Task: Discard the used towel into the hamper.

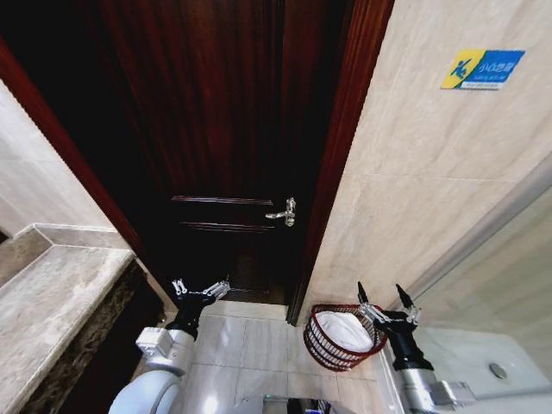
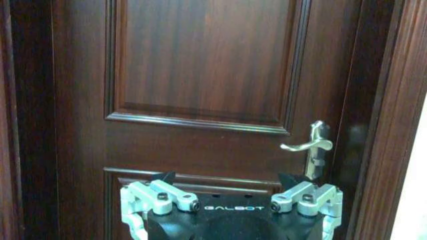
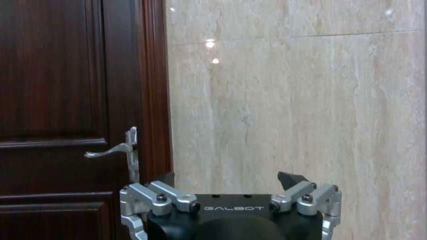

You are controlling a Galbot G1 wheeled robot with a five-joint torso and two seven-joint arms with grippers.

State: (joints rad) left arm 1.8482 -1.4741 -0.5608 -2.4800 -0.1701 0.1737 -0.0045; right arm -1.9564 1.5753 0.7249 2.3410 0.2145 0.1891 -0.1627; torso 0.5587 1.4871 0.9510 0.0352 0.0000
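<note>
My right gripper (image 1: 385, 298) stood with its jaws spread wide and nothing between them, raised to about door-handle height, well above the hamper (image 1: 323, 345), not touching it. In my right wrist view that gripper (image 3: 230, 181) faced the beige tiled wall (image 3: 293, 100), with the dark wooden door (image 3: 60, 100) and its silver lever handle (image 3: 113, 148) off to one side.

My left gripper (image 1: 201, 288) also had its jaws apart and held nothing; it hung in front of the door (image 1: 224, 129) at about handle height, well apart from the hamper. Seen from my left wrist, that gripper (image 2: 230, 181) pointed straight at the door panels (image 2: 200, 75), the handle (image 2: 309, 146) near the frame.

The hamper sat on the pale tiled floor (image 1: 250, 345) against the wall (image 1: 414, 172), just beside the door frame, and a white towel (image 1: 345, 330) lay inside it. A marble counter (image 1: 52, 302) ran along my left, and a blue-and-yellow sign (image 1: 483, 68) was fixed high on the wall.
</note>
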